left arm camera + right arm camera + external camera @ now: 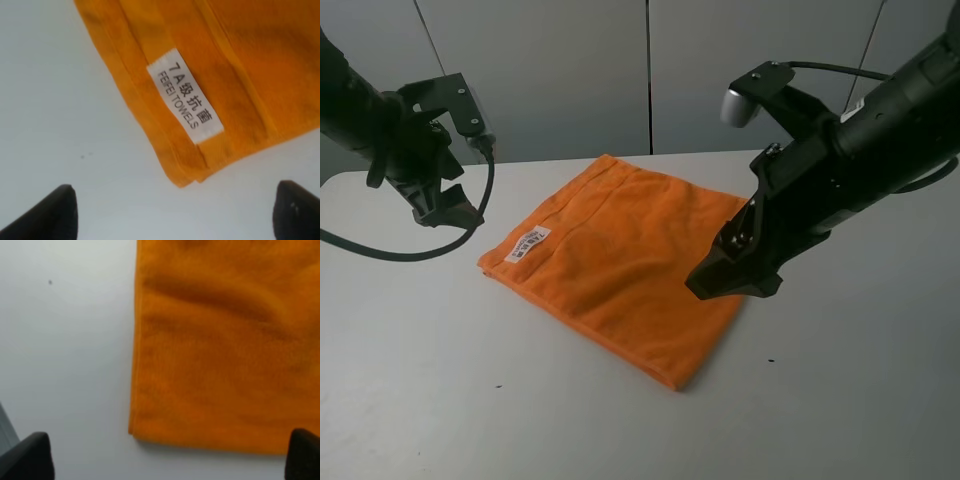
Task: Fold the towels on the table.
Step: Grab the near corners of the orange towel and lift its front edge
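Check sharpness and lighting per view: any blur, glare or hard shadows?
Exterior high: even light, towel sharp, faint shadow on the table along its near edge. Left wrist: label print legible, slightly soft. Right wrist: towel texture blurred; no glare.

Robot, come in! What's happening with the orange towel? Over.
Left gripper open, empty, raised near label corner. Right gripper open, empty, above towel edge. Towel flat on table. Nothing in the way.
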Available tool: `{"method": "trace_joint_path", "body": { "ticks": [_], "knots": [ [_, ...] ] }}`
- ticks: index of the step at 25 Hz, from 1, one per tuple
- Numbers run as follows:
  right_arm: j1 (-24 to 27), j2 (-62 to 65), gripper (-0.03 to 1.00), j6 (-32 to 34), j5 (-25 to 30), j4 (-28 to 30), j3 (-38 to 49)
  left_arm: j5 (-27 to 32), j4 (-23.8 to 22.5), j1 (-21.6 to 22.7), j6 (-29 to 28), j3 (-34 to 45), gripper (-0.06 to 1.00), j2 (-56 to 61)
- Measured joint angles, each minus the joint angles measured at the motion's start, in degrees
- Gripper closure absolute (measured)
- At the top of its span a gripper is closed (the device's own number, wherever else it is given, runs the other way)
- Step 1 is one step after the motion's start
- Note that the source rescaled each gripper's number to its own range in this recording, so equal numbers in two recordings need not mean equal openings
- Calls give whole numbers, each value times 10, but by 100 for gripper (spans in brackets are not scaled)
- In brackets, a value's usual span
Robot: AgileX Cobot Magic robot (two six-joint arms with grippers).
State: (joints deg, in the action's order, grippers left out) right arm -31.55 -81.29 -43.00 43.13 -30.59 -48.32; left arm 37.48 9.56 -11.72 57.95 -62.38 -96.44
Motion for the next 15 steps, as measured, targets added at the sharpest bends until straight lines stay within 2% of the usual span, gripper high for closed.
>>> {"method": "trace_joint_path", "body": {
  "ticks": [3, 8, 12, 15],
  "knots": [
    [-64, -54, -3, 70, 6, 81, -29, 31, -60, -8, 20, -11, -5, -34],
    [-140, -140, -3, 114, 18, 130, -53, 51, -145, -46, 66, -13, -5, -48],
    [-185, -203, -3, 131, 19, 147, -77, 52, -156, -74, 117, -13, -5, -68],
    [-205, -237, -3, 179, 19, 184, -98, 58, -158, -81, 166, -13, -5, -92]
  ]
}}
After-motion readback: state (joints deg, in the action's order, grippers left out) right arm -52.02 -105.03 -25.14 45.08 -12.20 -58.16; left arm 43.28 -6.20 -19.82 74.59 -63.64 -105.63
